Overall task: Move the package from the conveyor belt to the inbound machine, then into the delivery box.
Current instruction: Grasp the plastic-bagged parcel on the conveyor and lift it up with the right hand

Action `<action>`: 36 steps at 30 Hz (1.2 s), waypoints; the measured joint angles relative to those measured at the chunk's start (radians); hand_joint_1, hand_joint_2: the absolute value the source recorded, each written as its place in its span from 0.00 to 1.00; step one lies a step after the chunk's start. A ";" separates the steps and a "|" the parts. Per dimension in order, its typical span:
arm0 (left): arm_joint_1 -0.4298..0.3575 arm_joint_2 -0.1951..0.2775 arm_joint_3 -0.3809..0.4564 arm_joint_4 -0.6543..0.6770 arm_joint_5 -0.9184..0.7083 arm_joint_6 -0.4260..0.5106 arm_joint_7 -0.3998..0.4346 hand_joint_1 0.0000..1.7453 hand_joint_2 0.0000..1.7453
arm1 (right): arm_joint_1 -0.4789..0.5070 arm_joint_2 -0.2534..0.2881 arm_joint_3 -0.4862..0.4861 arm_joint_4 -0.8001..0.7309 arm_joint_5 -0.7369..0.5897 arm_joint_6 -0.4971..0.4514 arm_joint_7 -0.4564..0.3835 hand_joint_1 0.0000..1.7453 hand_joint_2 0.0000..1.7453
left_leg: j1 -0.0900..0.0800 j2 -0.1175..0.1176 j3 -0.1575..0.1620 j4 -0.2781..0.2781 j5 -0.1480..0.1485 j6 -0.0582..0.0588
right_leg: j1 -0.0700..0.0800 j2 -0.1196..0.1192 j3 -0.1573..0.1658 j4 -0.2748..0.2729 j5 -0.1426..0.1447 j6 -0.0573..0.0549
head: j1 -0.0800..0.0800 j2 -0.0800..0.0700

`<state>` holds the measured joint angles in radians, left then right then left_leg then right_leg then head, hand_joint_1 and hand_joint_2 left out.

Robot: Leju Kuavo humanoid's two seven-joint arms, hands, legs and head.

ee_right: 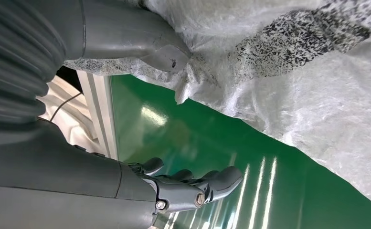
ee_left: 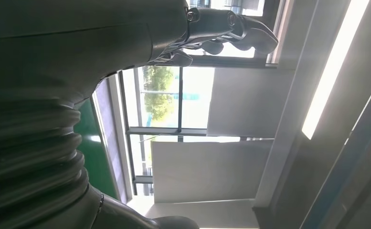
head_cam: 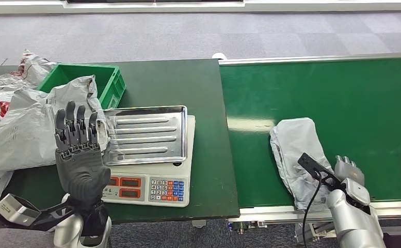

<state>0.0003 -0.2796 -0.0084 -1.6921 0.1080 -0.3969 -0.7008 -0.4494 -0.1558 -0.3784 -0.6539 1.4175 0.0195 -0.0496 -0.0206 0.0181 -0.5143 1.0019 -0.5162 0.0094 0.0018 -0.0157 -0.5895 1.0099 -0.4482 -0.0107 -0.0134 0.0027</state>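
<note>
1. left hand is raised close in front, palm toward the camera, fingers straight up and apart, holding nothing.
2. behind it sits a white scale with a shiny metal tray on top, on a dark green table.
3. right hand is low on the right, at the near edge of the green conveyor belt.
4. package, a soft grey-white bag, lies flat on the belt, just beside the right hand.
5. right wrist view shows the thick thumb pressing on the crinkly package, while the darker fingers hover spread over the bare belt, not around the bag.
6. so the right hand is loose and unclenched, touching the bag with its thumb but not grasping it.
7. belt's silver near rail runs just beside the bag's near end.
8. lots of bare belt lies past the bag and to its right.
9. green box stands at the table's far left, with more grey bags piled in and around it.
</note>
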 joint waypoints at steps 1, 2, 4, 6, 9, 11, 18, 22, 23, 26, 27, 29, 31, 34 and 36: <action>-0.001 0.000 0.000 0.002 0.000 0.000 0.000 0.00 1.00 | -0.001 0.000 0.000 0.003 0.000 0.000 0.000 0.00 1.00 | 0.000 0.000 0.000 0.000 0.000 0.000 | 0.000 0.000 0.000 0.000 0.000 0.000 | 0.000 0.000; -0.002 0.000 0.000 0.004 0.000 0.000 0.000 0.00 1.00 | -0.002 -0.001 0.000 0.005 -0.001 0.001 -0.002 0.00 1.00 | 0.000 0.000 0.000 0.000 0.000 0.000 | 0.000 0.000 0.000 0.000 0.000 0.000 | 0.000 0.000; -0.002 0.000 0.000 0.006 0.000 0.000 0.000 0.00 1.00 | -0.004 -0.002 0.000 0.011 -0.010 0.013 -0.015 0.00 1.00 | 0.000 0.000 0.000 0.000 0.000 0.000 | 0.000 0.000 0.000 0.000 0.000 0.000 | 0.000 0.000; -0.002 0.000 0.000 0.007 0.000 0.000 0.000 0.00 1.00 | -0.006 -0.003 0.002 0.018 -0.032 0.040 -0.052 0.00 1.00 | 0.000 0.000 0.000 0.000 0.000 0.000 | 0.000 0.000 0.000 0.000 0.000 0.000 | 0.000 0.000; -0.002 0.001 0.000 0.008 0.000 0.002 0.000 0.00 1.00 | -0.008 -0.004 0.011 0.029 -0.064 0.061 -0.092 0.00 1.00 | 0.000 0.000 -0.001 0.000 0.000 0.000 | 0.000 0.000 0.000 0.000 0.000 0.000 | 0.000 0.000; -0.002 0.002 0.000 0.007 0.000 0.005 0.000 0.00 1.00 | -0.013 -0.004 0.021 0.036 -0.075 0.063 -0.097 0.00 1.00 | 0.000 0.000 -0.002 0.000 0.000 0.000 | 0.000 0.000 0.000 0.000 0.000 0.000 | 0.000 0.000; 0.009 0.003 0.000 -0.008 -0.001 0.019 0.000 0.00 1.00 | -0.038 -0.004 0.057 0.064 -0.102 0.044 -0.098 0.00 1.00 | 0.000 0.000 -0.006 0.000 0.000 0.000 | 0.000 0.000 0.001 0.000 0.000 0.000 | 0.000 0.000; 0.032 0.003 0.000 -0.037 -0.001 0.033 0.000 0.00 1.00 | -0.059 0.007 0.066 0.061 -0.118 -0.070 -0.027 0.00 1.00 | 0.000 0.000 -0.005 0.000 0.000 0.000 | 0.000 0.000 0.000 0.000 0.000 0.000 | 0.000 0.000; 0.037 0.003 0.000 -0.042 -0.001 0.033 0.000 0.00 1.00 | -0.062 0.010 0.070 0.056 -0.112 -0.068 0.009 0.00 1.00 | 0.000 0.000 -0.002 0.000 0.000 0.000 | 0.000 0.000 0.000 0.000 0.000 0.000 | 0.000 0.000; 0.041 0.003 0.000 -0.045 -0.002 0.037 0.000 0.00 1.00 | -0.037 0.010 0.111 0.021 -0.142 0.118 0.005 0.00 1.00 | 0.001 -0.002 0.001 0.000 0.000 0.000 | 0.001 -0.002 0.001 0.000 0.000 0.000 | 0.000 0.000; 0.041 0.003 0.000 -0.044 -0.002 0.040 0.000 0.00 1.00 | -0.008 0.007 0.148 -0.015 -0.216 0.210 -0.072 0.00 1.00 | 0.001 -0.003 0.000 0.000 0.000 0.000 | 0.001 -0.003 0.002 0.000 0.000 0.000 | 0.000 0.000; 0.042 0.003 0.001 -0.044 0.001 0.043 0.000 0.00 1.00 | 0.068 -0.001 0.253 -0.124 -0.458 0.345 -0.329 0.00 1.00 | 0.001 0.000 -0.003 0.000 -0.001 -0.001 | 0.001 -0.001 0.001 0.000 0.000 -0.001 | 0.000 0.000; 0.042 0.003 0.001 -0.045 0.003 0.041 0.000 0.00 1.00 | 0.133 -0.006 0.360 -0.239 -0.704 0.400 -0.612 0.00 1.00 | 0.001 0.004 -0.006 0.000 -0.002 0.000 | 0.001 0.003 -0.001 0.000 -0.001 0.000 | 0.000 0.000; 0.044 0.003 0.001 -0.045 0.003 0.039 0.000 0.00 1.00 | 0.189 -0.016 0.466 -0.381 -0.896 0.420 -0.743 0.00 1.00 | 0.001 0.002 -0.002 0.000 -0.002 -0.001 | 0.001 0.001 -0.001 0.000 -0.002 0.000 | 0.000 0.000; 0.047 0.003 0.001 -0.045 0.004 0.034 0.000 0.00 1.00 | 0.205 -0.029 0.517 -0.455 -0.973 0.423 -0.692 0.00 1.00 | 0.001 0.000 0.000 0.000 0.000 -0.001 | 0.001 0.000 0.000 0.000 -0.002 0.000 | 0.000 0.000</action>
<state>0.0468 -0.2762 -0.0072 -1.7370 0.1121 -0.3627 -0.7012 -0.2442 -0.1846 0.1385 -1.1093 0.4446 0.4423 -0.7419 -0.0192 0.0182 -0.5148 1.0016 -0.5167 0.0082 0.0029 -0.0156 -0.5899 1.0102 -0.4501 -0.0110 -0.0134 0.0027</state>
